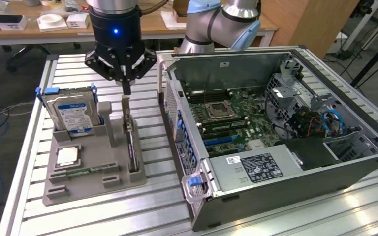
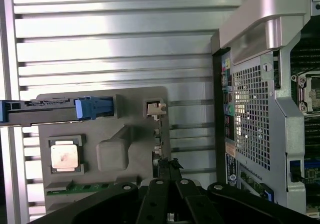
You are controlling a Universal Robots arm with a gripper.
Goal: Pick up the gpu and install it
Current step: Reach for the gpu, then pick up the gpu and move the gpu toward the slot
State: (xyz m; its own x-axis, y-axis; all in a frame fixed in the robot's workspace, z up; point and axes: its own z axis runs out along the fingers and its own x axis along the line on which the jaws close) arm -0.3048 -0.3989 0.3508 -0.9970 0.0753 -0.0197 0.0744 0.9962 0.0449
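- Clock face is laid on the exterior view, twelve at its top edge. Notes run from that view's left to its right.
- A slatted metal table (image 1: 110,216) carries a grey holder tray (image 1: 113,172) on the exterior view's left. An open computer case (image 1: 241,66) sits on the right, near the tray but apart from it.
- A hard drive (image 1: 74,110) with a blue-white label stands upright between blue rails at the tray's 11 o'clock corner.
- A processor chip (image 1: 67,156) lies flat in a square pocket at 6 o'clock of the drive. A narrow green memory stick (image 1: 87,171) lies just past it, toward 5 o'clock.
- The gpu (image 1: 132,147) stands on its long edge in a slot along the tray's 3 o'clock side. Its silver bracket end points toward 12, and it is not yet in the case.
- The gripper (image 1: 127,91) hangs at 12 o'clock of the bracket end, with the claw pinched narrow and the fingers together.
- The tips sit right at the bracket's top. Whether they touch it is hard to tell. The card looks seated in its slot.
- The case lies on its side with the open face up. The motherboard (image 1: 241,110) shows inside, with the processor socket (image 1: 218,110) near its middle.
- The power supply (image 1: 255,167) lies at 5 o'clock of the socket, and blue cables (image 1: 333,120) at 3 o'clock.
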